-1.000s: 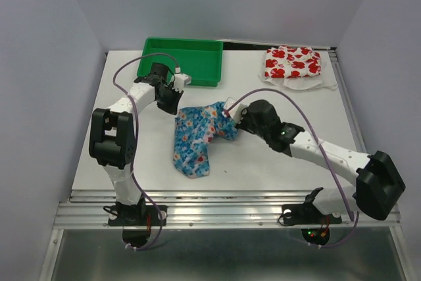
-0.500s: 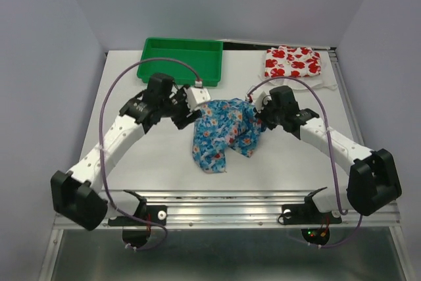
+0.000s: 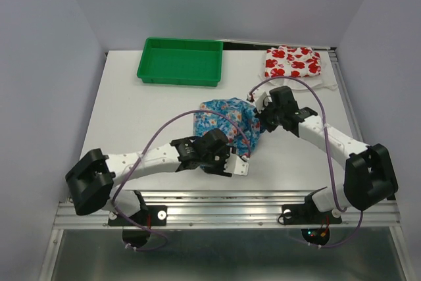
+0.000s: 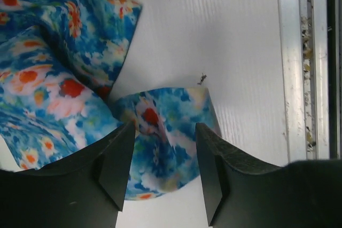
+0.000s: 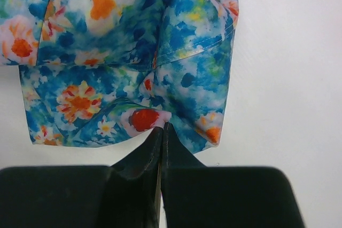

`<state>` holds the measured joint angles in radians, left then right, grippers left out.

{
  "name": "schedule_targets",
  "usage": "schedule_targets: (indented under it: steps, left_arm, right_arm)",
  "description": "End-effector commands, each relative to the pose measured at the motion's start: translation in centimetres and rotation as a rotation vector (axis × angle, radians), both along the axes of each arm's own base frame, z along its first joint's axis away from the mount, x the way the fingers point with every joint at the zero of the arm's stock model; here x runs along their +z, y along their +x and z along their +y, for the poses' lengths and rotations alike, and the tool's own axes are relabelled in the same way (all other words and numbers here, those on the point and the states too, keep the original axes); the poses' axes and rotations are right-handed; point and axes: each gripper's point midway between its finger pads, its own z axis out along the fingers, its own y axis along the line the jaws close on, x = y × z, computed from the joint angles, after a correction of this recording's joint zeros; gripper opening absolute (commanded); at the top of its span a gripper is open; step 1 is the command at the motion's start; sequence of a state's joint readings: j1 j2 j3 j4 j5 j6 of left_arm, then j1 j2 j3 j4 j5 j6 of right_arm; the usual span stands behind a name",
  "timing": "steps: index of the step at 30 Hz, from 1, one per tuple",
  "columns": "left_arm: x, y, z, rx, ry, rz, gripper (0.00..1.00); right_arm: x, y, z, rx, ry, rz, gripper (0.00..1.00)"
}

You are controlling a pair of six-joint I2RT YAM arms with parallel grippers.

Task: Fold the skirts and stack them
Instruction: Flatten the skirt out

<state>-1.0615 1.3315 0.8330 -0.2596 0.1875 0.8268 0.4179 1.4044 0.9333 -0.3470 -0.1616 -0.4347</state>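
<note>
Centrally on the table lay the bunched blue skirt. Our right gripper was clamped on its edge. Our left gripper stood spread around a loose corner, near the front rail. Bare table surface separated the cloth from the green tray and the white skirt.

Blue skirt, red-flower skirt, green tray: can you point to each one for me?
blue skirt [image 3: 227, 106], top view, upper part of the bunched cloth.
red-flower skirt [image 3: 293, 62], top view, middle of the cloth.
green tray [image 3: 177, 80], top view, its near wall.
</note>
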Motion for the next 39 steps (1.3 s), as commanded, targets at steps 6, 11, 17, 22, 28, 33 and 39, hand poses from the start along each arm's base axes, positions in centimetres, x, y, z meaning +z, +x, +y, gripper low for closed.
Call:
schedule_targets:
  steps: [6,11,17,22,28,33,39]
  left_arm:
    - [0.4,3.3,-8.9,-0.138,-0.027,-0.073,0.52]
    - [-1.5,3.9,-10.4,-0.179,0.042,-0.044,0.5]
    - [-4.2,3.2,-9.7,-0.231,0.145,0.016,0.49]
    - [-5.0,2.4,-8.4,-0.259,0.183,0.038,0.47]
    - [-7.3,2.4,-7.5,-0.234,0.261,0.075,0.49]
    - [-8.3,1.0,-6.8,-0.25,0.295,0.155,0.51]
    - [-8.5,-0.5,-5.5,-0.256,0.308,0.23,0.33]
  right_arm:
    - [-1.3,-1.4,0.6,-0.001,0.053,0.077,0.01]
    - [-1.6,-1.6,0.9,0.004,0.07,0.1,0.01]
    - [-1.9,-1.5,1.0,0.008,0.082,0.115,0.01]
    - [-2.3,-1.5,1.2,0.015,0.083,0.129,0.01]
    - [-2.2,-1.6,1.3,0.023,0.085,0.125,0.01]
    - [-1.9,-1.3,0.8,0.013,0.077,0.111,0.01]
    - [-1.5,-1.2,1.0,0.014,0.088,0.105,0.01]
